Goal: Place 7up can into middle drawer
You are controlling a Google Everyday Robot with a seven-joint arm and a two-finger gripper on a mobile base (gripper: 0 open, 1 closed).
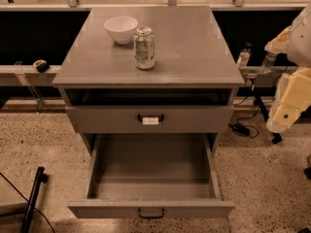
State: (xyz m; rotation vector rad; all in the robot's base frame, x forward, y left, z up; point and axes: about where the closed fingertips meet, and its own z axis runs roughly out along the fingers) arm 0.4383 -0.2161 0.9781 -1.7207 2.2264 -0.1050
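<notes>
I count one can (144,48), one bowl (121,28), two bottles (243,57), two drawers (open drawer (150,208), tagged drawer (97,119)), and my one gripper (282,119), far right.

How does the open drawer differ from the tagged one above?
The open drawer is pulled out, tray showing; the tagged drawer is pushed in. The tagged drawer's handle bears a white tag; the open drawer's is plain. Both are grey. The tool sits far right, off the cabinet.

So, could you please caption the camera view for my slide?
Pale silvery-green metal 7up can beside white bowl on grey cabinet top; wide grey middle drawer open; gripper at right edge.
</notes>
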